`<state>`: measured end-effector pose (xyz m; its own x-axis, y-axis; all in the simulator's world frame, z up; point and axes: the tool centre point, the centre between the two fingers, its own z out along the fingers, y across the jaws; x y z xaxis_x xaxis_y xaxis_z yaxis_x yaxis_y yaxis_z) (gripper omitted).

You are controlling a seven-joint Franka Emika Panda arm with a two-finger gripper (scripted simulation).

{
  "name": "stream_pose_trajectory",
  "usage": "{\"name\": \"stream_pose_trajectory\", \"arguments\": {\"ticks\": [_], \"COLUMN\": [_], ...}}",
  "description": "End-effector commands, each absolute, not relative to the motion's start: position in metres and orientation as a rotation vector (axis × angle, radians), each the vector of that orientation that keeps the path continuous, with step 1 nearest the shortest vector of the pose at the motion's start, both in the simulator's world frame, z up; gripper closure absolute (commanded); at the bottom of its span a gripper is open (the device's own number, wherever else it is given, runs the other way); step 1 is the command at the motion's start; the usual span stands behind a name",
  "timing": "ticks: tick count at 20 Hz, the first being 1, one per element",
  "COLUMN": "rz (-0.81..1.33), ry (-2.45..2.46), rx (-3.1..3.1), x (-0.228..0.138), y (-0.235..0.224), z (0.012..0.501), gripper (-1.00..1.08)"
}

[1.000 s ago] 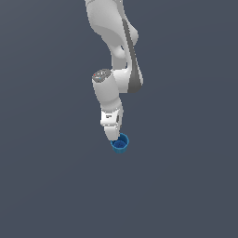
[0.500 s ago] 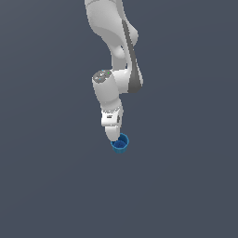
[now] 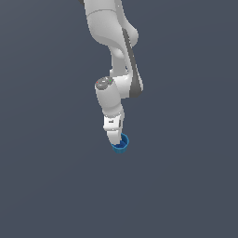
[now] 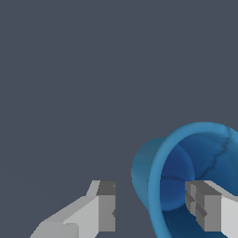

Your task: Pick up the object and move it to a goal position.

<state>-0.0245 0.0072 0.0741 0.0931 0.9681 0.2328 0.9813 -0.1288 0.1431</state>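
The cup point(image 3: 121, 145) is seen on the plain grey bench point(image 3: 186, 186), directly under the arm and at the tip of the pincer point(image 3: 115, 139) in the exterior view. In the wrist view the pincer point(image 4: 151, 211) is shown released, its two fingers spread well apart: one finger point(image 4: 207, 209) is seen inside the cup's hollow, the other point(image 4: 100, 209) outside it, so that one side of the cup point(image 4: 186, 176) wall is straddled between them. No contact with the wall can be made out; a gap is visible between the outer finger and the cup's side. The step in hand is judged to be the final lowering and closing for a rim grasp. For this to be done well, the wall should be kept roughly midway between the fingers, so that the cup is not pushed sideways when they close. The descent should be carried far enough that a good depth of wall is covered by the pads, yet stopped before the bench is struck. The closing should be made slowly and squarely, since a thin curved wall may twist or slip if it is caught near a fingertip's edge. Only once the wall is firmly pinched should the cup be lifted straight up. No goal marker is visible in either view.
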Motion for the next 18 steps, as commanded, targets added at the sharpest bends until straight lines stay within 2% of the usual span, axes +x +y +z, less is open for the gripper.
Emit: {"name": "stream_pose_trajectory", "arguments": {"ticks": [1, 18], "rz": [-0.422, -0.421], "ry": [-2.041, -2.042], "rx": [-2.287, -2.287], "x": [-0.0237, -0.0295], "y": [0.0071, 0.0134], "z": [0.0730, 0.0822], "gripper": [1.08, 1.08]}}
